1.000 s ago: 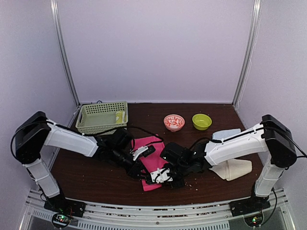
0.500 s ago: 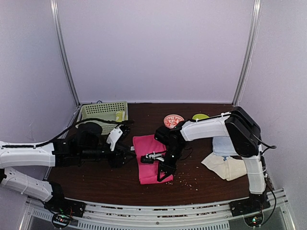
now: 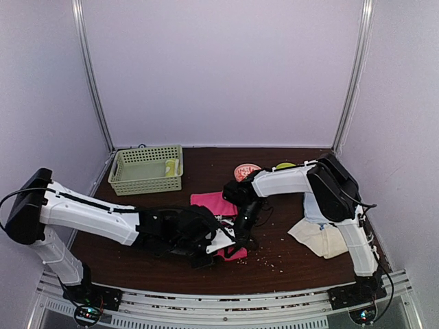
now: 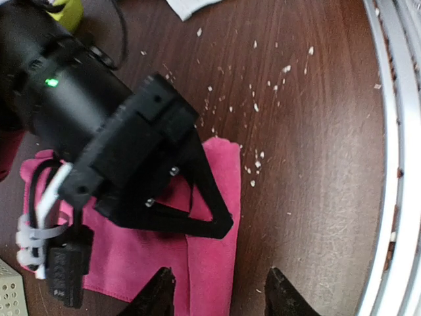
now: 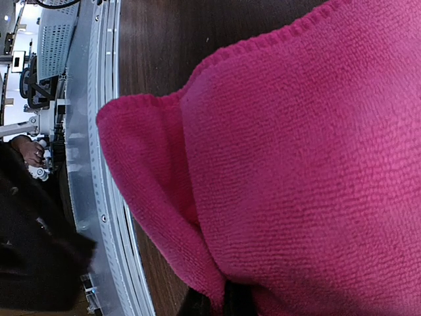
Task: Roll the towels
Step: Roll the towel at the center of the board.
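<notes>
The bright pink towel (image 3: pixel 214 203) lies mid-table, and in the left wrist view the pink towel (image 4: pixel 138 260) shows a folded edge. My right gripper (image 3: pixel 242 228) is shut on a fold of that towel (image 5: pixel 309 145), which fills its wrist view. My left gripper (image 4: pixel 220 299) is open, its fingertips (image 4: pixel 158 297) straddling the towel's near corner, just below the right gripper's black body (image 4: pixel 125 158). A cream towel (image 3: pixel 328 238) and a light blue towel (image 3: pixel 310 208) lie at the right. A yellow towel (image 3: pixel 171 166) sits in the basket.
The green plastic basket (image 3: pixel 140 169) stands at the back left. A red-patterned bowl (image 3: pixel 243 168) and a green bowl (image 3: pixel 285 165) sit at the back, partly behind the right arm. Pale crumbs (image 4: pixel 256 105) dot the dark table. The metal front rail (image 4: pixel 395 131) runs close by.
My left arm has swung right, and its gripper has come over the pink towel's near end. The right arm turned, its gripper staying shut on the towel, which now looks bunched shorter.
</notes>
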`<state>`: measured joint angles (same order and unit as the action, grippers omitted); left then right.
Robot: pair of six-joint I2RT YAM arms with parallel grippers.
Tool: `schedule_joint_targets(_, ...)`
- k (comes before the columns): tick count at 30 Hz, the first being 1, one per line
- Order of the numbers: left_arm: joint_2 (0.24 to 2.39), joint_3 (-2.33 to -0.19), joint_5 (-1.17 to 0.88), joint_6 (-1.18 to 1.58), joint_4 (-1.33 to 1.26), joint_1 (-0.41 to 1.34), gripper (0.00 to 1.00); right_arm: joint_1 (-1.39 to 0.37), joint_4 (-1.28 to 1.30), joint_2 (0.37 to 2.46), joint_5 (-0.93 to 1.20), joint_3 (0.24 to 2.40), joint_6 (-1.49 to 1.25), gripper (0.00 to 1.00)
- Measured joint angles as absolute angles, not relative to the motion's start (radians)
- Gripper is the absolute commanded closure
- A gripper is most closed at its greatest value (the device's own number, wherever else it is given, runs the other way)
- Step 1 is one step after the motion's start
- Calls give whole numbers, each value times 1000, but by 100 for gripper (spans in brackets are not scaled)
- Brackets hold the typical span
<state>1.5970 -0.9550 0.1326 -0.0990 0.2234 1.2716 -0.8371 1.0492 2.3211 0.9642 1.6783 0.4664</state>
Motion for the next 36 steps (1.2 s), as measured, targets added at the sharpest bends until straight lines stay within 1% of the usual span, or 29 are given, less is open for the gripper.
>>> schedule_joint_targets(6,1776,-1006,204,-155,246,1272,60,-837,1050,2321,965,1678,466,100)
schedule_joint_targets(8,1813,-1009,228,-167,245,1272,66,-837,1050,2321,966,1678,466,100)
schedule_joint_targets(11,1824,-1017,247,-175,241,1272,78,-837,1050,2321,969,1676,467,100)
schedule_joint_targets(13,1834,-1024,250,-178,241,1272,82,-836,1050,2321,969,1675,467,100)
schedule_joint_targets(14,1837,-1024,250,-178,241,1272,82,-836,1050,2321,970,1674,467,100)
schedule_joint_targets(16,1837,-1024,247,-178,241,1272,80,-836,1050,2321,970,1674,467,100)
schedule_joint_targets(20,1837,-1028,228,-171,244,1271,66,-835,1044,2319,973,1670,467,100)
schedule_joint_targets(22,1836,-1033,222,-160,250,1271,62,-836,1043,2319,973,1669,467,100)
schedule_joint_targets(23,1836,-1035,221,-155,254,1271,63,-835,1042,2319,973,1669,467,100)
schedule_joint_targets(26,1836,-1040,212,-132,256,1266,74,-835,1039,2318,974,1665,467,100)
schedule_joint_targets(32,1835,-1042,163,-95,256,1236,88,-835,1036,2317,975,1663,467,100)
schedule_joint_targets(35,1835,-1042,150,-81,256,1232,99,-835,1036,2317,976,1663,467,100)
schedule_joint_targets(36,1835,-1042,144,-77,257,1230,100,-835,1036,2317,976,1663,467,100)
